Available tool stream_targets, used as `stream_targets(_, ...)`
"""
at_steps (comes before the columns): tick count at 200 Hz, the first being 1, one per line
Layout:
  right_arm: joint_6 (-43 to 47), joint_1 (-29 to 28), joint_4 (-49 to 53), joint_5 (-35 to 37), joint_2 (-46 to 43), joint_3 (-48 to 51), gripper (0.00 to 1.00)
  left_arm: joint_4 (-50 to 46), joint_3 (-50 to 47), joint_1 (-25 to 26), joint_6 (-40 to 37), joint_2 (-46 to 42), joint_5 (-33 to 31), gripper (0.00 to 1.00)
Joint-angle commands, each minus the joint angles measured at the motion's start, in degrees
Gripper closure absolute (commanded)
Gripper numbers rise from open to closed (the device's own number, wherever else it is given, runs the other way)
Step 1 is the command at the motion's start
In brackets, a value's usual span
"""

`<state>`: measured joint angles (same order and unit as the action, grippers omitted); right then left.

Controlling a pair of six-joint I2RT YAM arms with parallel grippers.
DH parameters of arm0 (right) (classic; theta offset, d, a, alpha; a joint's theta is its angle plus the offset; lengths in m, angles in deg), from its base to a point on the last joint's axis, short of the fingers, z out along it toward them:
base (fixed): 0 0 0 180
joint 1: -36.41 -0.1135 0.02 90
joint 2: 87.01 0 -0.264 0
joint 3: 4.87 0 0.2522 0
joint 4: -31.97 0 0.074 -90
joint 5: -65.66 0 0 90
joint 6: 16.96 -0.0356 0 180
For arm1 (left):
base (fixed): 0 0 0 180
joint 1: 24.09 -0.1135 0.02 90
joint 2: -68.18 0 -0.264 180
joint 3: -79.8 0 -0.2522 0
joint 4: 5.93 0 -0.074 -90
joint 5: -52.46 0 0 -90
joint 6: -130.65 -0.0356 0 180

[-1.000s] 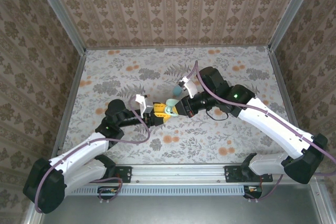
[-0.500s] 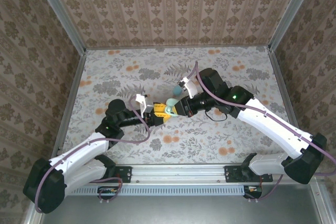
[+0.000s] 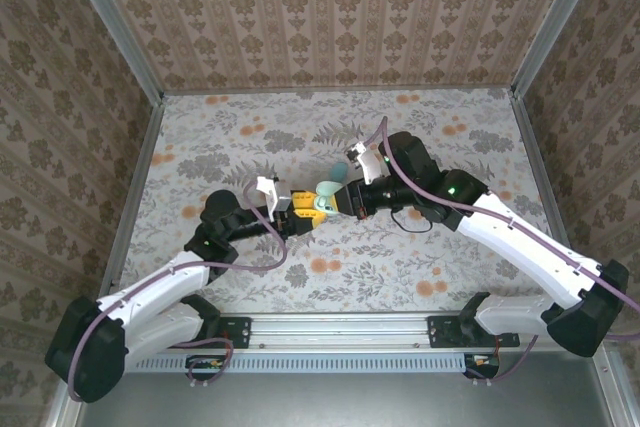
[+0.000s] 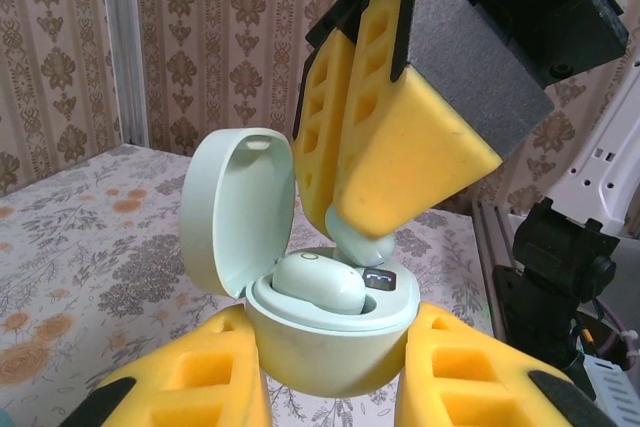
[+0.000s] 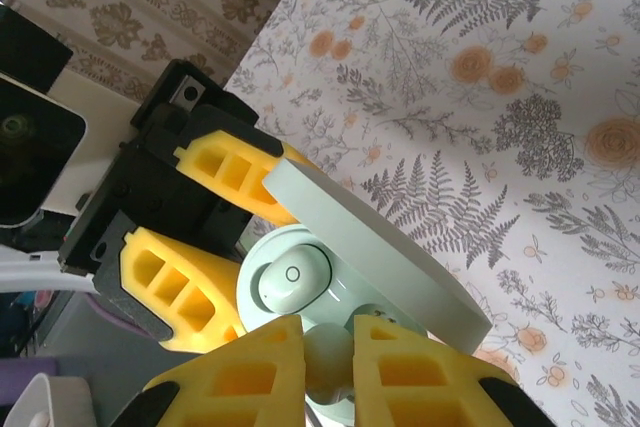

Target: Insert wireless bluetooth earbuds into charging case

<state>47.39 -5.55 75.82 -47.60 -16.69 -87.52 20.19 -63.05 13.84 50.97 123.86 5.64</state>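
Overhead, right claw [image 5: 329,329] part open around earbud [image 4: 357,239], left claw [image 4: 332,367] tight around lid-up charging case [image 5: 375,259].

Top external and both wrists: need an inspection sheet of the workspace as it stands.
Surface: floral cloth, lying flat.
Job's things: charging case open, lid up; seated earbud in one socket; second earbud at the other socket, seating unclear.
Clutter: small teal item beyond the grippers, kind unclear.
Grippers: left gripper shut on charging case; right gripper part open around second earbud.
Cables: purple cables along both arms; black loop hanging from the right arm.
Surroundings: patterned walls; metal rail at the near edge.
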Motion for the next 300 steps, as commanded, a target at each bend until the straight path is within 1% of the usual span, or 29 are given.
stream_targets(1,-1.88,-0.49,-2.35,1.38,0.07,1.59,0.86,7.67,0.22,1.27,1.11,-0.24,0.75,1.00)
stream_targets(39,-2.42,-0.50,-2.50,1.38,0.60,1.78,0.86,8.15,-0.35,1.53,1.19,-0.60,0.17,1.00)
stream_targets(88,-1.55,-0.67,-0.15,2.44,-0.01,2.35,0.78,7.06,-0.79,1.45,0.57,-2.00,-1.07,1.00)
stream_targets(126,-1.66,-0.97,0.32,3.79,-0.01,1.74,0.75,7.06,-0.98,1.53,0.83,-2.46,-1.16,1.00)
stream_targets(141,-1.62,-1.04,0.32,4.43,0.13,1.00,0.74,6.88,-1.06,1.46,0.83,-2.83,-1.34,1.00)
stream_targets(145,-1.65,-1.03,1.79,4.53,0.19,0.79,0.74,6.86,-1.14,1.45,0.83,-2.86,-1.35,1.00)
stream_targets(168,-1.42,-1.22,3.21,5.20,0.62,-0.42,0.73,6.80,-1.32,1.56,0.83,-2.92,-1.39,1.00)
stream_targets(182,-1.33,-1.38,3.72,5.55,0.86,-1.11,0.70,6.81,-1.34,1.62,0.84,-2.93,-1.50,1.00)
stream_targets(206,-1.51,-1.40,4.30,6.24,0.78,-2.04,0.68,6.96,-1.58,1.53,0.83,-2.92,-1.54,1.00)
stream_targets(258,-1.51,-1.40,5.51,8.04,0.40,-4.03,0.66,7.23,-1.86,1.68,0.90,-3.00,-1.47,1.00)
stream_targets(283,-1.51,-1.39,6.33,8.49,0.28,-5.32,0.62,7.27,-2.04,1.67,0.92,-3.08,-1.52,1.00)
stream_targets(300,-1.34,-1.49,7.11,8.42,-0.16,-6.79,0.62,7.32,-2.35,1.74,1.01,-3.05,-1.67,1.00)
